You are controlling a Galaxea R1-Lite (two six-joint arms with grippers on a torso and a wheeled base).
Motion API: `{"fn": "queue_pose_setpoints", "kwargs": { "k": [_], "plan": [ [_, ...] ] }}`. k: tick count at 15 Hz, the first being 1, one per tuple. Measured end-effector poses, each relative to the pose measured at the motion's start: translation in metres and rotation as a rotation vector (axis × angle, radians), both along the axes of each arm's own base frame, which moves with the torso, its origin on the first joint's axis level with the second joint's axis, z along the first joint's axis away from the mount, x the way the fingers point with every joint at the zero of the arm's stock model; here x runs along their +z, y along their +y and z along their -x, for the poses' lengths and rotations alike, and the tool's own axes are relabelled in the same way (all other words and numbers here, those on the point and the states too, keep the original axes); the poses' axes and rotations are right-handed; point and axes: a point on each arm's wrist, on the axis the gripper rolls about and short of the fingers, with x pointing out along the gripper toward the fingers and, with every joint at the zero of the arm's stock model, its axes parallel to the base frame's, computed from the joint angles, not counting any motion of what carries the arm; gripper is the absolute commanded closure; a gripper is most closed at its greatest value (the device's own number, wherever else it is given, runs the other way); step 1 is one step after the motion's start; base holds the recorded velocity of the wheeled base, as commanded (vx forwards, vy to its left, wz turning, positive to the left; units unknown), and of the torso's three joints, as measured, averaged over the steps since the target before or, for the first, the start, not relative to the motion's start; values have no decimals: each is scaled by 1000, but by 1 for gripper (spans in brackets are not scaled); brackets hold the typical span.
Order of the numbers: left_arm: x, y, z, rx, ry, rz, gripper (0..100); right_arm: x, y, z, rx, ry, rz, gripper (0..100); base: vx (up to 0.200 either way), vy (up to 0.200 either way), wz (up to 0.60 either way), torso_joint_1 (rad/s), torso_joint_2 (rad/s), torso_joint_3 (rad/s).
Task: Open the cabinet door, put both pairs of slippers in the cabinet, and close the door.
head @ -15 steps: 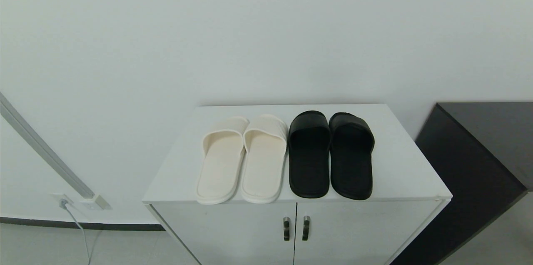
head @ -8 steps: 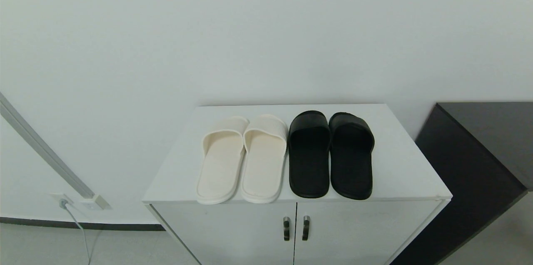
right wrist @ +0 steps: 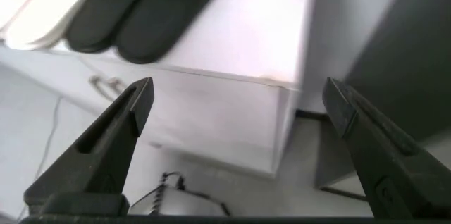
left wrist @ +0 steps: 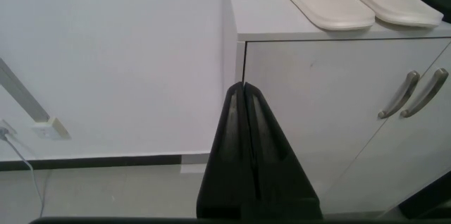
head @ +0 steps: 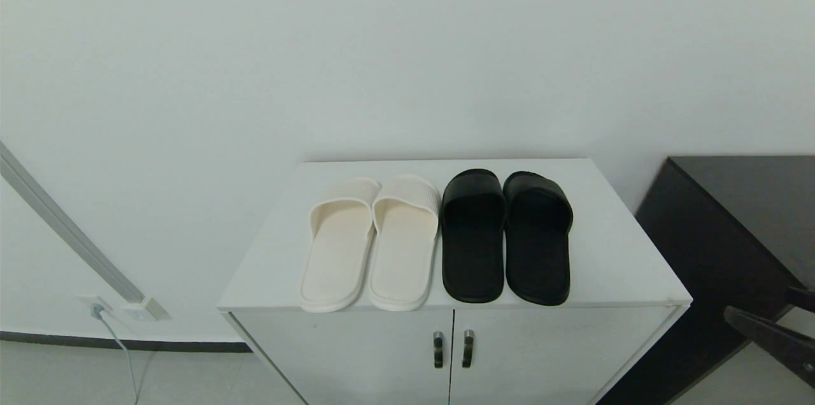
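On the top of the white cabinet a white pair of slippers lies left of a black pair of slippers, toes toward the wall. Both doors are shut, their two metal handles side by side at the middle seam. My right gripper is open, low and to the right of the cabinet; in its wrist view the right gripper faces the cabinet's right front corner, with the black pair beyond. My left gripper is shut on nothing, facing the cabinet's left front corner below the white pair.
A dark table stands close against the cabinet's right side. A wall socket with a plugged cable and a slanted conduit are on the wall to the left. Open floor lies left of the cabinet.
My right gripper has come into the head view at the lower right edge. Slippers and cabinet doors have not moved.
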Motion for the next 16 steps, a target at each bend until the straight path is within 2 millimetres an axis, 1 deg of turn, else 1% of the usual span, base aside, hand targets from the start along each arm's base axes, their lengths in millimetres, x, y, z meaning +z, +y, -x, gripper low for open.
{"fn": "queue_pose_setpoints", "kwargs": {
  "k": [2, 5, 8, 9, 13, 16],
  "plan": [
    [0, 0, 0, 0, 0, 0, 100, 11, 22, -8, 39, 16, -30, 0, 0, 0, 0, 0, 0, 0],
    [0, 0, 0, 0, 0, 0, 100, 30, 55, -26, 86, 41, -77, 0, 0, 0, 0, 0, 0, 0],
    [0, 0, 0, 0, 0, 0, 100, 38, 87, -45, 69, 50, -59, 0, 0, 0, 0, 0, 0, 0],
    [0, 0, 0, -1, 0, 0, 100, 40, 113, -57, 57, 58, -46, 0, 0, 0, 0, 0, 0, 0],
    [0, 0, 0, 0, 0, 0, 100, 27, 157, -86, -45, 40, -9, 0, 0, 0, 0, 0, 0, 0],
    [0, 0, 0, -1, -1, 0, 100, 7, 187, -113, -126, 13, 7, 0, 0, 0, 0, 0, 0, 0]
  ]
}}
